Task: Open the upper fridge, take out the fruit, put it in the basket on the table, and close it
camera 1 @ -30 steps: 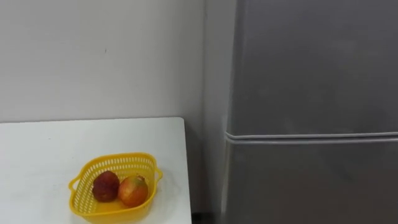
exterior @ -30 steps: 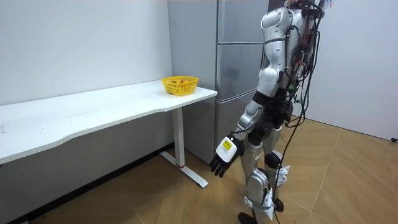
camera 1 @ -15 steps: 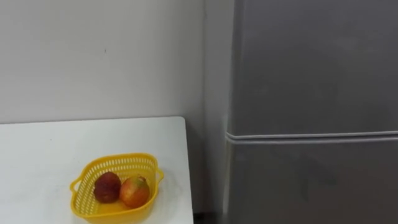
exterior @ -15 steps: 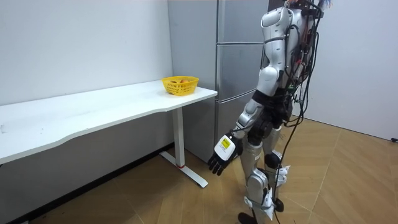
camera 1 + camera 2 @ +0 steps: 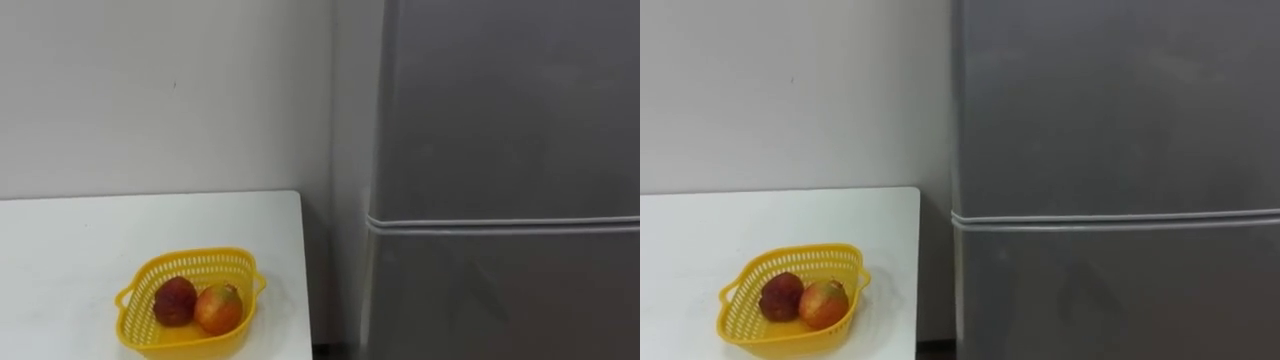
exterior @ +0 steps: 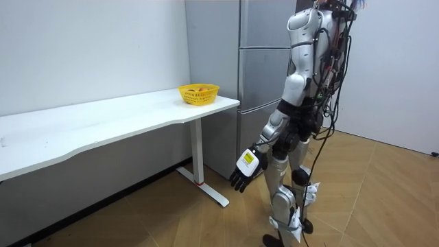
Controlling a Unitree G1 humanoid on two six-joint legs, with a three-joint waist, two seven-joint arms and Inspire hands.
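Note:
The grey fridge [image 5: 500, 110] stands straight ahead of me with both doors closed. A pale seam [image 5: 500, 220] parts its upper door [image 5: 1110, 100] from the lower one. In the room view I stand upright about a step from the fridge [image 6: 260, 68], facing it. My left hand [image 6: 245, 169] hangs low beside my thigh with relaxed fingers and holds nothing.
A white table [image 5: 60, 240] stands left of the fridge against the wall, with a narrow gap between them. Near its right end sits a yellow basket [image 5: 190, 260] holding a dark red fruit [image 5: 175, 300] and a red-yellow fruit [image 5: 219, 308]. The wooden floor [image 6: 384, 199] is open around me.
The eye view has shifted a few pixels, so my head moved slightly. My left hand has swung a little toward the room view's left. The fridge stays closed.

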